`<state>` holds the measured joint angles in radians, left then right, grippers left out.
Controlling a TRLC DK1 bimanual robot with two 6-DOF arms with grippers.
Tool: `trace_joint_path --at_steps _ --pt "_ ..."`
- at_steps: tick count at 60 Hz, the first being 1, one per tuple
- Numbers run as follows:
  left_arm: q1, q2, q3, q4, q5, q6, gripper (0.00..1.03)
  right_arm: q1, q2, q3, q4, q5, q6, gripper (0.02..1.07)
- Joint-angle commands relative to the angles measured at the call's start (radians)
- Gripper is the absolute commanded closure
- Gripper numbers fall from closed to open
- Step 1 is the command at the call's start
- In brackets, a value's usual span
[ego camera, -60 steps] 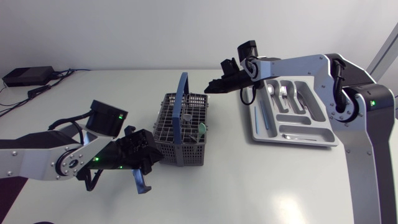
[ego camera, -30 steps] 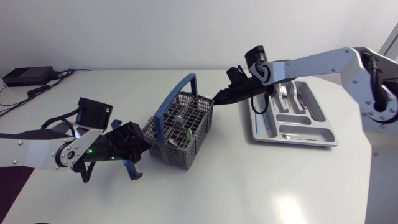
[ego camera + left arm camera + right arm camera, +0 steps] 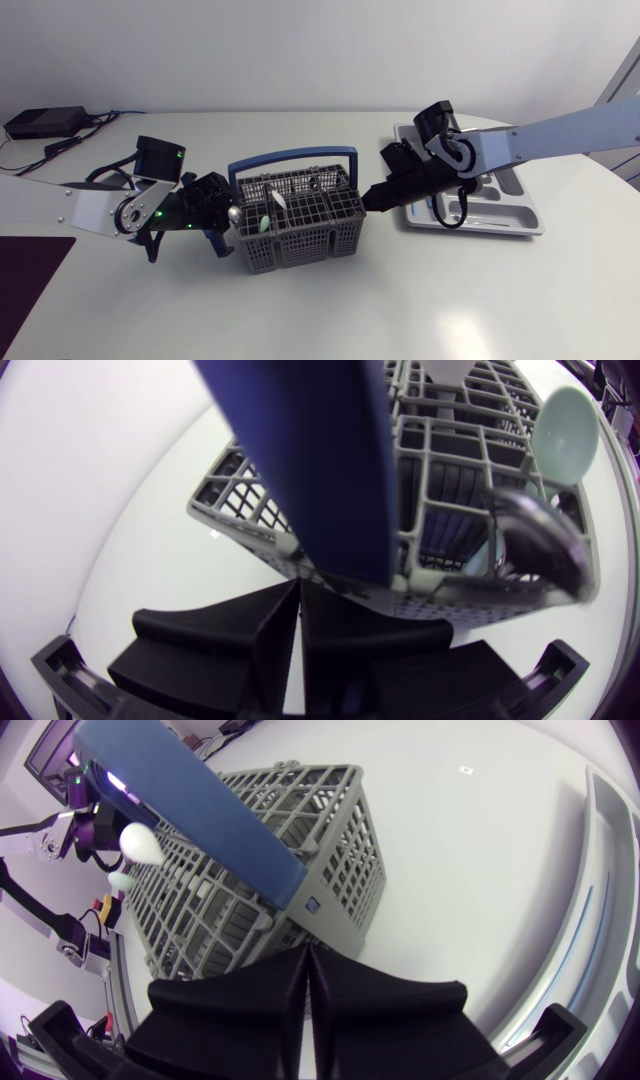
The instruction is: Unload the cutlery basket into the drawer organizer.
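Observation:
The grey cutlery basket (image 3: 300,238) stands mid-table with its long side to the front and its blue handle (image 3: 290,155) arched over it. It holds a pale green spoon (image 3: 263,224) and a metal spoon (image 3: 232,213). My left gripper (image 3: 224,216) is shut, its tips against the basket's left end below the handle (image 3: 310,460). My right gripper (image 3: 371,198) is shut too, tips at the basket's right end (image 3: 330,880). The drawer organizer (image 3: 500,228) lies to the right, and my right arm hides part of it.
A black box with cables (image 3: 45,122) sits at the table's back left. A dark mat (image 3: 25,265) covers the front left corner. The organizer's rim (image 3: 600,920) runs close beside my right gripper.
The basket has turned from end-on to broadside and shifted slightly. My right gripper came down and forward to the basket's right end. My left gripper stayed at the basket's other end.

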<state>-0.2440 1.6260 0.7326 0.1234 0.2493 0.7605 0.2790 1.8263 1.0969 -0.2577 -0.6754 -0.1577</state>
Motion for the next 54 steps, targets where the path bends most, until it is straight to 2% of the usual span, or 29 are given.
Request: trace_joint_path --at_steps 1,16,26,29,35,39,40,42,44,50,54 --pt "-0.008 0.048 0.074 0.018 0.030 0.016 0.85 0.049 -0.055 -0.034 0.008 -0.059 0.010 1.01" --pt "0.025 0.098 0.133 0.013 0.030 0.011 0.84 0.051 -0.134 -0.092 0.018 0.002 0.021 1.01" --pt "0.072 0.060 0.090 0.005 0.031 0.013 0.84 0.049 -0.185 -0.161 0.081 0.106 0.024 0.98" --pt "0.092 0.043 0.074 0.004 0.033 0.013 0.77 0.052 -0.211 -0.193 0.107 0.145 0.023 0.89" --pt "0.129 0.008 0.045 -0.004 0.054 0.013 0.53 0.072 -0.282 -0.258 0.143 0.227 0.003 0.52" --pt "0.158 -0.021 0.028 -0.014 0.062 0.013 0.31 0.072 -0.329 -0.287 0.147 0.257 -0.009 0.36" --pt "0.163 -0.026 0.028 -0.016 0.062 0.013 0.28 0.072 -0.346 -0.293 0.147 0.272 -0.013 0.33" --pt "0.178 -0.043 0.025 -0.028 0.062 0.010 0.20 0.072 -0.372 -0.305 0.149 0.293 -0.019 0.29" --pt "0.199 -0.066 0.027 -0.045 0.062 -0.001 0.17 0.069 -0.401 -0.316 0.147 0.300 -0.023 0.25" --pt "0.256 -0.152 0.051 -0.157 0.134 -0.055 0.17 0.054 -0.492 -0.350 0.140 0.310 -0.040 0.22" --pt "0.267 -0.206 0.091 -0.294 0.182 -0.099 0.17 0.048 -0.538 -0.367 0.120 0.313 -0.045 0.22"
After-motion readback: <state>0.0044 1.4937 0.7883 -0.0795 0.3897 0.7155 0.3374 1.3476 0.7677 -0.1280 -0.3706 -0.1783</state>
